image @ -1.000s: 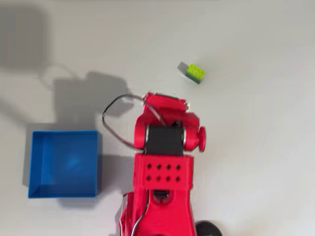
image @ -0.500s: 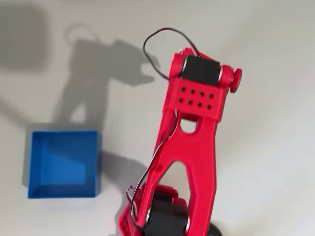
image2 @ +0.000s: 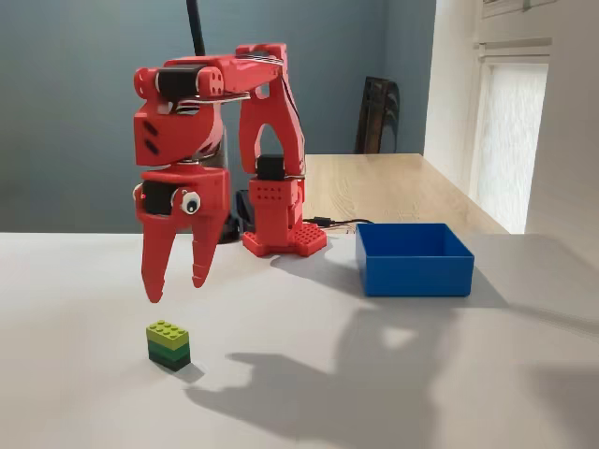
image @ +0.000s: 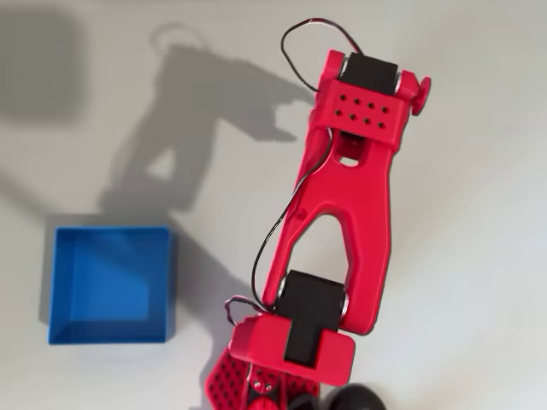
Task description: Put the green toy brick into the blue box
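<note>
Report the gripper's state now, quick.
Gripper: open, holding nothing, pointing down above the green brick without touching it.

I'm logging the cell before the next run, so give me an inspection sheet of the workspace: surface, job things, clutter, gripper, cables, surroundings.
Surface: pale table, strong arm shadows on it.
Job things: green toy brick sits on the table, below the gripper and not touched; blue box stands apart from it, beside the arm's base, and looks empty in the overhead view.
Clutter: nothing seen.
Gripper: gripper points down, fingers apart, holding nothing, hanging above the brick.
Cables: black wire loops off the arm's upper end in the overhead view; thin wires lie by the base.
Surroundings: grey-blue wall, wooden tabletop, window.
</note>
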Controlling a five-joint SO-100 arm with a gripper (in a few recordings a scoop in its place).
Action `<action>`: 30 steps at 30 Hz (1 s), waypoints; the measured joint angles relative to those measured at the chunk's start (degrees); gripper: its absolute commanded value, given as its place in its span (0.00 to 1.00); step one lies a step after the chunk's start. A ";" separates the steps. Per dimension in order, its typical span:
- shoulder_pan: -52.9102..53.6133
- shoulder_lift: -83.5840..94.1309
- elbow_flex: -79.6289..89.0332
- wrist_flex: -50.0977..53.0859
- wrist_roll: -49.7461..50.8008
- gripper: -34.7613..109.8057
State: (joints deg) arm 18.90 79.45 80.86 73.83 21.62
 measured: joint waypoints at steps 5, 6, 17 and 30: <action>-0.35 -3.25 -2.81 0.00 0.88 0.40; -0.18 -4.13 -3.96 0.00 1.05 0.40; 0.26 -12.04 -11.69 0.00 3.16 0.39; 0.97 -18.63 -13.36 -0.53 4.83 0.34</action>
State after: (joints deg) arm 19.86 60.82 67.50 73.30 26.46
